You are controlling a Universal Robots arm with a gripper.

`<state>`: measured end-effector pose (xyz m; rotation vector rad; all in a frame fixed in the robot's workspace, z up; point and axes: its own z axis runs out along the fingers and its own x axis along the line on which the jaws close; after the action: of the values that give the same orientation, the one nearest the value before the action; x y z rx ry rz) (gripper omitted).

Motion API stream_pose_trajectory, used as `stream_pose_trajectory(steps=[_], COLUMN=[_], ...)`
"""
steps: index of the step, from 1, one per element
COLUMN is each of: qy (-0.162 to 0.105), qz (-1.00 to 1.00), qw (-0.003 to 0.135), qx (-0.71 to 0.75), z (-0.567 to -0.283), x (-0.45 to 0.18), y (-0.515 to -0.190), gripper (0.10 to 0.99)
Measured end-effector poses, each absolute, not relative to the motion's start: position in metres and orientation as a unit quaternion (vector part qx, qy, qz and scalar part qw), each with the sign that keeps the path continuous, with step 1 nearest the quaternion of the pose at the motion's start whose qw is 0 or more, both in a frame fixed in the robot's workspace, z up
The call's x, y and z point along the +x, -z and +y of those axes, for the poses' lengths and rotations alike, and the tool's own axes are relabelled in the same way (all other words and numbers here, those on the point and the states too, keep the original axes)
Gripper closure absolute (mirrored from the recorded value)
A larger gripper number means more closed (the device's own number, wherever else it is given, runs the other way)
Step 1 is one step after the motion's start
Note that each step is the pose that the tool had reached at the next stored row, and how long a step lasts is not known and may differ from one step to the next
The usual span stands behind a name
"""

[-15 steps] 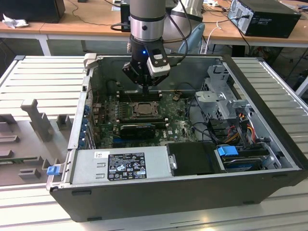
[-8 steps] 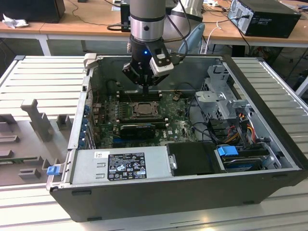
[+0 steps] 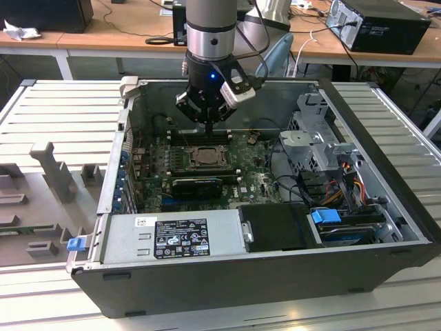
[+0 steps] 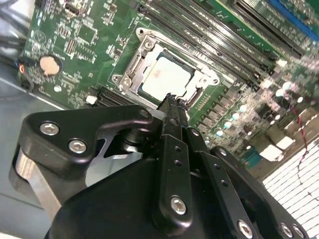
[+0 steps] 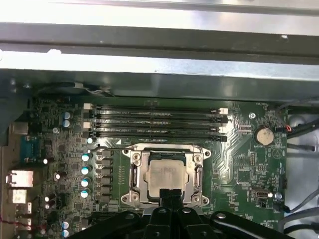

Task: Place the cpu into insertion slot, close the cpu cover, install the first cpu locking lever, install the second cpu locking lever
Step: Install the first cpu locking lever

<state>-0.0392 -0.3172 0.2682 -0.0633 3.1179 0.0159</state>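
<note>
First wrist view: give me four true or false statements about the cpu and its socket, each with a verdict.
1. The cpu lies in the insertion slot. True.
2. The cpu cover stands upright. False: it lies flat around the cpu.
3. The gripper carries the cpu. False: the cpu is seated, and the jaws are by the slot's edge.
4. Long black memory slots run alongside the insertion slot. True.
</note>
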Motion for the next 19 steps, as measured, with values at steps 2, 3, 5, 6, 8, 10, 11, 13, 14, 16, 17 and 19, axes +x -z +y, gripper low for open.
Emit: stream_pose_trajectory(steps=[2,3,5,6,8,10,11,13,14,16,17,19], qy=[-0.006,-0.006,-0.006,-0.007,-0.007,-0.007,-0.007,-0.007,-0.007,-0.008,-0.009,-0.013], qz=[1.0,1.0,1.0,1.0,0.999,0.999,0.999,0.999,0.999,0.999,0.999,0.999], qw=[0.012,0.012,0.012,0.012,0.012,0.011,0.011,0.011,0.011,0.011,0.012,0.012], qx=[-0.024,-0.025,-0.027,-0.027,-0.029,-0.032,-0.036,-0.039,-0.039,-0.04,-0.041,-0.041], z=[-0.3172,-0.3173,-0.3175,-0.3175,-0.3176,-0.3176,-0.3176,-0.3176,-0.3176,-0.3177,-0.3177,-0.3177], x=[-0.039,-0.0387,-0.0386,-0.0386,-0.0375,-0.0371,-0.0369,-0.0362,-0.0362,-0.0366,-0.0371,-0.0422], y=[-0.2682,-0.2682,-0.2682,-0.2682,-0.2682,-0.2683,-0.2683,-0.2683,-0.2682,-0.2683,-0.2682,-0.268], gripper=[0.98,0.98,0.98,0.98,0.98,0.98,0.98,0.98,0.98,0.98,0.98,0.98])
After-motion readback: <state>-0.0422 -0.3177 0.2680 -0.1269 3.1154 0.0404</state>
